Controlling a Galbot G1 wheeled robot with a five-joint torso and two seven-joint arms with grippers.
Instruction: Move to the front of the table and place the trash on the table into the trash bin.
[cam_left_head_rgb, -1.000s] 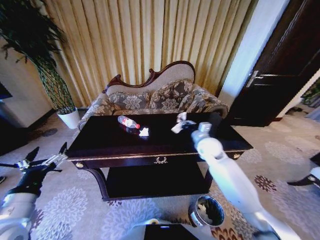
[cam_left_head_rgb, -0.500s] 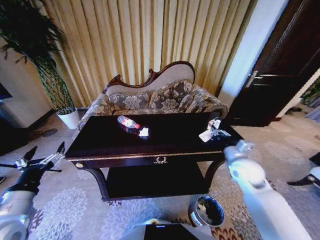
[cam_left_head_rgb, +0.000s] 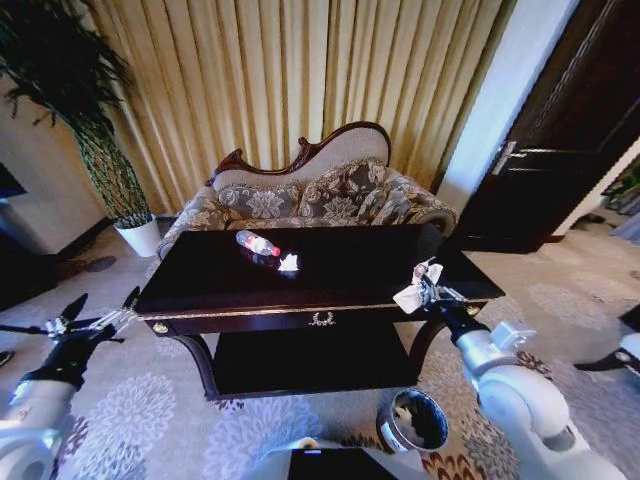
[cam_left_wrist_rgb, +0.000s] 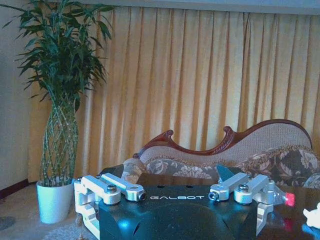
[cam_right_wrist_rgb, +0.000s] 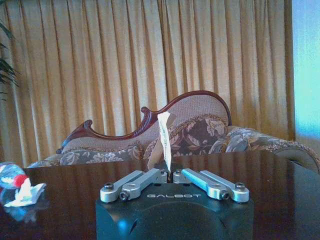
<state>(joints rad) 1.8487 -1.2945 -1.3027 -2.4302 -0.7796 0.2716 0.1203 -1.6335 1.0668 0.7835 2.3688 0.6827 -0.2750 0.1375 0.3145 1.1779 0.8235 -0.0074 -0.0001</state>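
Note:
The dark glossy table stands in front of me. A clear bottle with a red label lies on its left half, with a crumpled white paper scrap beside it; both also appear as the bottle and the scrap. My right gripper hangs over the table's right front edge, shut on another white paper scrap, which stands up between the closed fingers. The round dark trash bin sits on the carpet below, at the front right. My left gripper is open, raised at the table's left.
A floral carved sofa stands behind the table before gold curtains. A potted plant in a white pot stands at the back left, and a dark door at the right. Patterned carpet surrounds the table.
My right arm has drawn back from over the table's middle to its right front edge, carrying the paper scrap. The left arm has hardly moved.

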